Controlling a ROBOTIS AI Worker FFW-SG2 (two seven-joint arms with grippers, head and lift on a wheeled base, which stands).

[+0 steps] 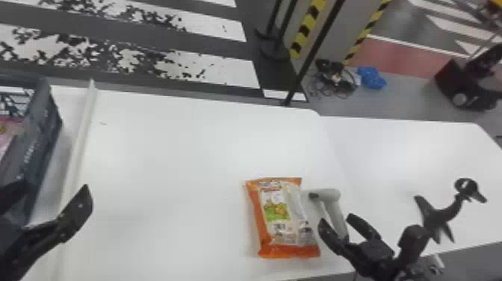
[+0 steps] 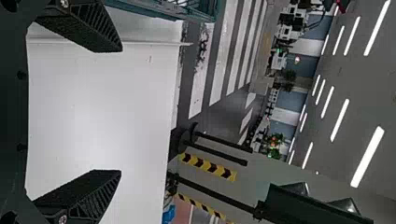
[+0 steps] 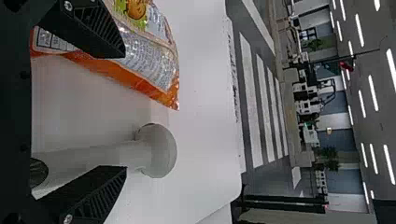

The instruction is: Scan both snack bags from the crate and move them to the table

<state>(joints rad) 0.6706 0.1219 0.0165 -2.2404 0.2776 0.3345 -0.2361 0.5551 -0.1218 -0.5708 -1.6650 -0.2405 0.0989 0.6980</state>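
Observation:
An orange snack bag (image 1: 278, 213) lies flat on the table, just left of a pale grey handheld scanner (image 1: 336, 203). My right gripper (image 1: 336, 220) is open at the scanner's near end. In the right wrist view, the open right gripper (image 3: 125, 112) has the scanner (image 3: 156, 149) partly behind one finger and the bag (image 3: 144, 58) partly behind the other. My left gripper (image 1: 53, 188) stands open beside the dark crate (image 1: 41, 138) at the left. Pink packaging (image 1: 8, 130) shows inside the crate. Nothing is between the fingers of the left gripper (image 2: 121, 111) in its wrist view.
A raised white ridge (image 1: 83, 130) runs along the white table (image 1: 168, 149) beside the crate. A black, bird-like object (image 1: 439, 216) is at the right, beyond the right gripper. A thin black pole (image 1: 313, 48) rises behind the table's far edge.

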